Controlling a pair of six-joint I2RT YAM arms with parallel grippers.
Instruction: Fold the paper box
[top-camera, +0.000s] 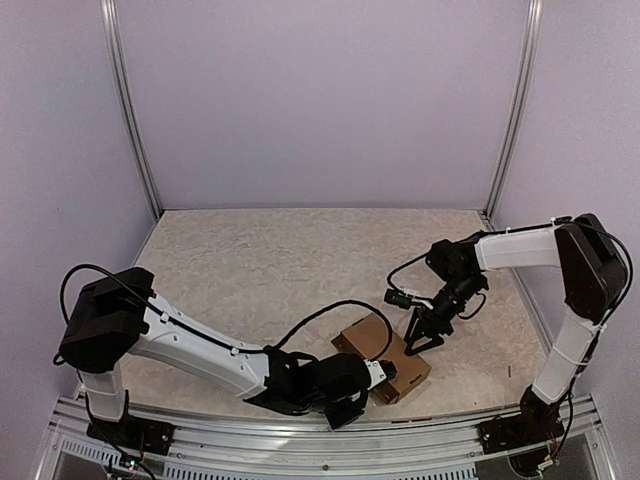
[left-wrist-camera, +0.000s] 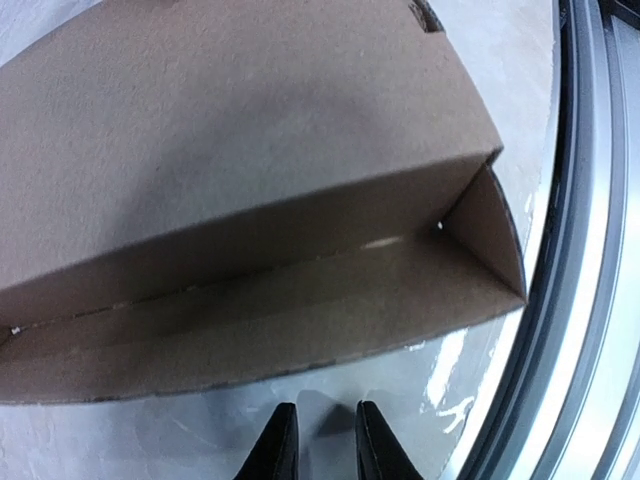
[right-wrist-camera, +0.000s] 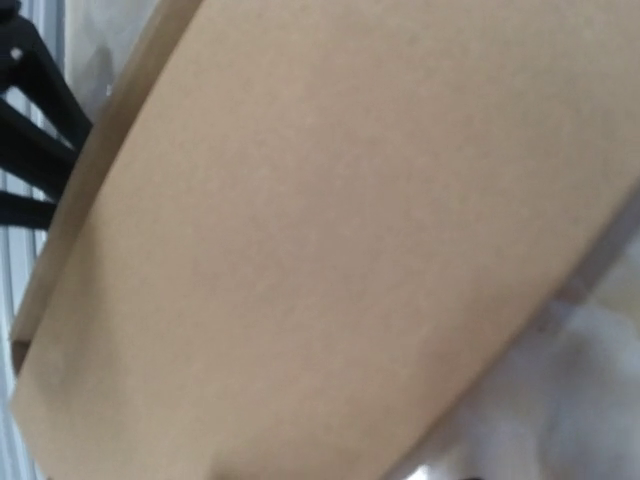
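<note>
- The paper box (top-camera: 383, 358) sits on the speckled table (top-camera: 270, 260), towards the near edge and right of centre, between the two grippers
- From above it is a small brown block set at an angle to the table edge, with its top panel down over the body
- The left gripper (top-camera: 377, 377) lies low at the box's near left side; the top view does not show whether it touches the cardboard
- In the left wrist view the box (left-wrist-camera: 250, 150) fills most of the frame, and its open side faces the camera
- That view shows a broad top panel sloping over a shallow inner floor, with a triangular side wall at the right end
- The left gripper's (left-wrist-camera: 325, 445) dark fingertips (left-wrist-camera: 280, 448) stand close together with a narrow gap, and nothing is between them: released, not clamped on the box, just short of its front edge
- The metal rail (left-wrist-camera: 590, 250) of the table's near edge runs down the right of that view
- The right gripper (top-camera: 422, 344) points down at the box's far right top edge, fingers spread apart in a V with nothing pinched between them; contact with the cardboard cannot be told
- The right wrist view shows blurred, plain brown cardboard (right-wrist-camera: 320, 250) very close, and its own fingers cannot be made out
</note>
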